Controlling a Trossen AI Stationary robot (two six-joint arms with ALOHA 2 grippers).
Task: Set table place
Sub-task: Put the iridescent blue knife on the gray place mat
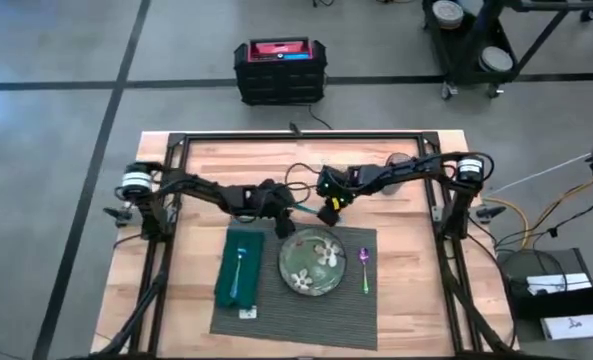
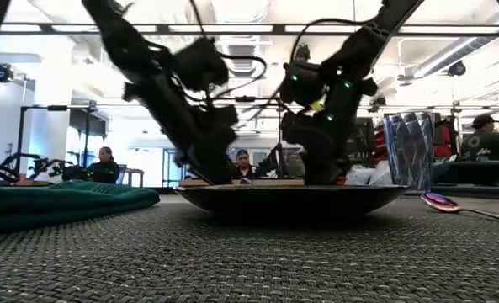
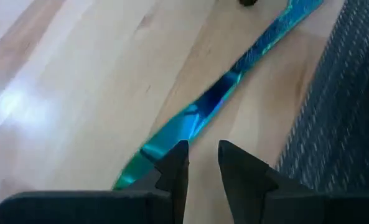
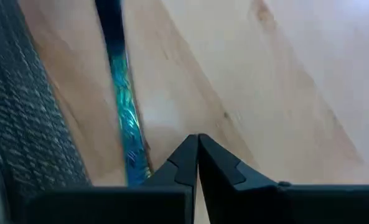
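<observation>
The dark grey ribbed placemat (image 1: pixel 276 310) lies on the wooden table (image 1: pixel 406 300). It carries a green patterned plate (image 1: pixel 313 263), a dark green napkin (image 1: pixel 226 285) with a fork (image 1: pixel 238 262) on it, and a purple spoon (image 1: pixel 364 265). A shiny teal knife (image 3: pixel 215 99) lies flat on the bare wood just past the placemat's far edge. My left gripper (image 3: pixel 203 158) hovers at one end of the knife, slightly open, nothing in the gap. My right gripper (image 4: pixel 198 142) is shut, low over the wood beside the knife (image 4: pixel 125 112). My left gripper has one fingertip (image 3: pixel 178 155) over the knife's edge near its end; whether it touches, I cannot tell. My right gripper's shut fingers point down at the wood beside the knife; I cannot tell whether they touch the knife or the table.
A clear glass (image 2: pixel 409 151) stands on the table behind the plate (image 2: pixel 291 198). The placemat's far edge (image 3: pixel 340 124) runs close along the knife. People sit in the room beyond the table. A black and red case (image 1: pixel 279 70) sits on the floor.
</observation>
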